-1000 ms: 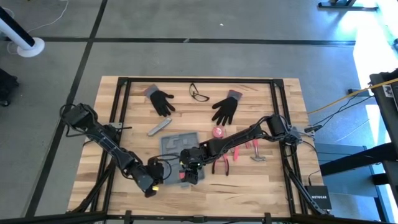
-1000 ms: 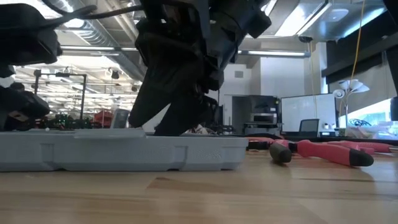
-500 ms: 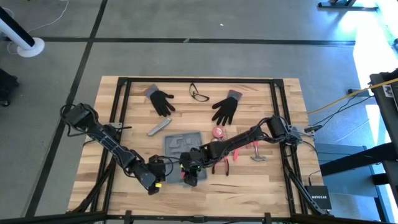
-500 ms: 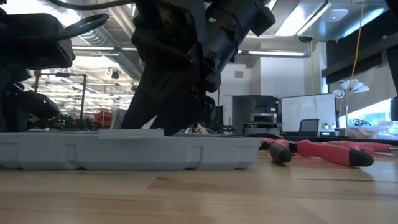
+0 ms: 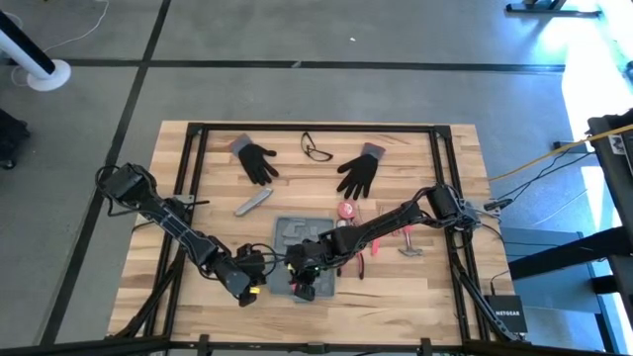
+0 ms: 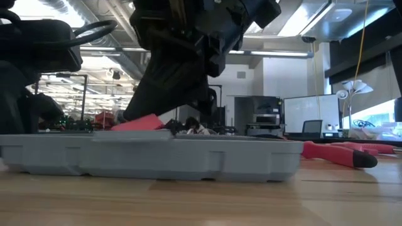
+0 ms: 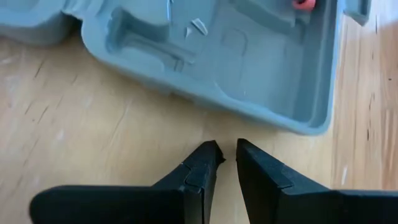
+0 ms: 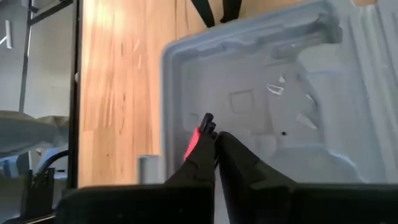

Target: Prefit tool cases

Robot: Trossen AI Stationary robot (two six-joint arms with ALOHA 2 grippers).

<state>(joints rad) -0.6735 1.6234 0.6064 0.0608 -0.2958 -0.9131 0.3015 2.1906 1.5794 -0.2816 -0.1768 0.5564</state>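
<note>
- We see a light wooden bench [image 5: 198,168] made of planks, with a black metal frame [image 5: 316,128] running around its work area.
- The blue-grey tool case [image 5: 302,240] lies flat and open on the bench toward the front, moulded recesses facing up.
- 2 black gloves [image 5: 257,160] [image 5: 359,174] lie palm-down near the far edge, with a pair of glasses [image 5: 316,149] between them.
- A small slim grey bar [image 5: 253,204] rests at an angle between the left-hand glove and the case.
- Just right of the case lie a small pink round object [image 5: 347,211], red-handled pliers [image 5: 356,263] and more red-handled tools [image 5: 404,240].
</note>
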